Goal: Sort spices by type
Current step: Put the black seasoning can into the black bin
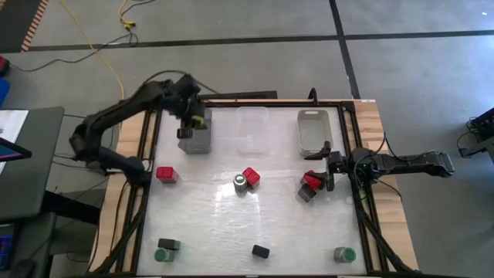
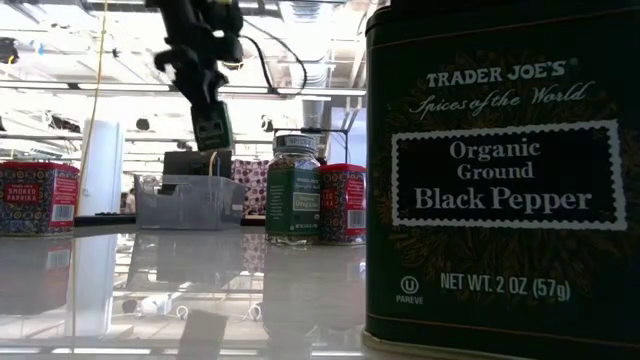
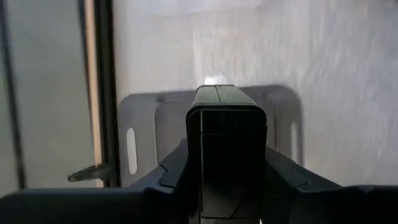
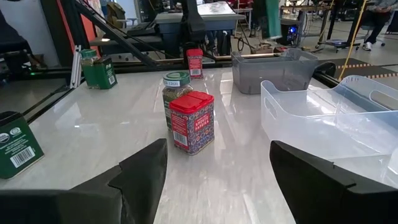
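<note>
Left arm over the grey bin, upper left of frame.
My left gripper [image 1: 194, 120] fingers clench a black rectangular spice box [image 3: 227, 149] above the translucent grey bin [image 1: 194, 140]; right gripper [image 1: 324, 176] fingers spread (holding nothing) beside the red spice box [image 1: 312, 181].

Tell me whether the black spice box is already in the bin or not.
Not in yet. The left gripper holds the black box shut between its fingers, above the grey bin.

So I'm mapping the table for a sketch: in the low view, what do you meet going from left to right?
Red paprika tin → grey bin → green-labelled spice jar → second red tin → black pepper tin.
</note>
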